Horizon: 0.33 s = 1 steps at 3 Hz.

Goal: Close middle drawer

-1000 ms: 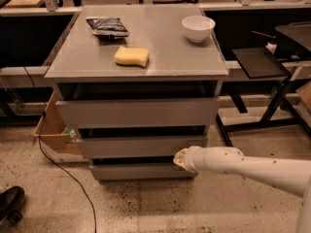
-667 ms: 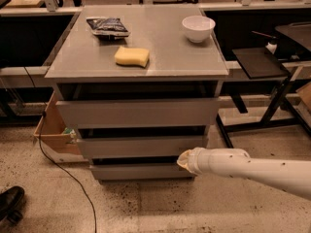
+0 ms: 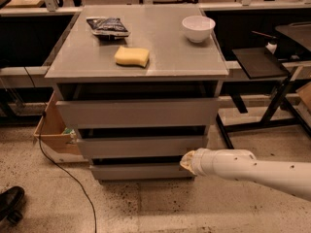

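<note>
I am holding my gripper point(image 3: 187, 161) at 4 o'clock of the middle drawer point(image 3: 141, 147), near its front's lower corner; open or closed, I cannot tell. The drawer is sitting at 6 o'clock from the sponge point(image 3: 131, 56).

- No text, brand, number or sign can be read anywhere in the view.
- The dark packet point(image 3: 108, 26) on the cabinet top point(image 3: 175, 62) has pale print on its wrapper, but no letters can be made out.
- The white bowl point(image 3: 198, 28) and the yellow sponge point(image 3: 131, 56) are plain.
- The middle drawer point(image 3: 141, 147) has a bare grey front with no label.
- The gripper point(image 3: 187, 161) is at the right end of that front, by its lower edge. Its white arm point(image 3: 252, 171) shows only small dark dots, nothing legible.
</note>
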Tool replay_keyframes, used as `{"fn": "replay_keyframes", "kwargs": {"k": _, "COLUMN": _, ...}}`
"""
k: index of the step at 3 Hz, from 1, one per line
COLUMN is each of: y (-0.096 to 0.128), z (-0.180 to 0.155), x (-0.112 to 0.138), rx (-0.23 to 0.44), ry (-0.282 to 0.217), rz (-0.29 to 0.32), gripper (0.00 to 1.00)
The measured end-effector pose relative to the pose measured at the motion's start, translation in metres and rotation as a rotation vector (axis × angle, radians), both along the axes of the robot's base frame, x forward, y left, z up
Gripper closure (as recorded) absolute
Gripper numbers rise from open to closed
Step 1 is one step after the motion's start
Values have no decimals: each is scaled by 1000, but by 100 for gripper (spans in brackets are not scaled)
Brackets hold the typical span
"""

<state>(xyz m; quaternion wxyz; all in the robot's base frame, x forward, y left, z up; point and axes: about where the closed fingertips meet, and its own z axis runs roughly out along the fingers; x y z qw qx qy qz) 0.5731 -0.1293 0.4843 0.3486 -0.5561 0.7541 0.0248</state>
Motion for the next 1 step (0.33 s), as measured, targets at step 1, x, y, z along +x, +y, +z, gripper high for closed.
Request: {"fn": "replay_keyframes", "kwargs": {"k": 1, "y": 0, "z": 0, "x": 0, "rx": 0, "ry": 0, "rz": 0, "gripper": 65}}
